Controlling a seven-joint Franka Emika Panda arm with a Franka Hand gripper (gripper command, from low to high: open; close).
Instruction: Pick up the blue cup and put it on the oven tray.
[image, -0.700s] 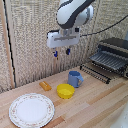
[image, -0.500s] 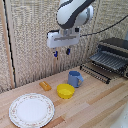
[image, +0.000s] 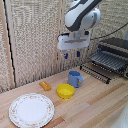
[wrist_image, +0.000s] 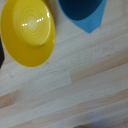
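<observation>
The blue cup stands upright on the wooden table, handle toward the exterior view's right. My gripper hangs well above it, a little toward the exterior view's left, holding nothing; its blue-tipped fingers point down with a gap between them. The oven tray, a dark wire rack, juts out of the toaster oven at the exterior view's right. In the wrist view the blue cup shows cut off at the frame edge, beside the yellow bowl; a fingertip shows at the left edge there.
A shallow yellow bowl sits just in front of the cup. A small orange piece lies to the exterior view's left of it. A round patterned white plate rests near the front left. A woven screen backs the table.
</observation>
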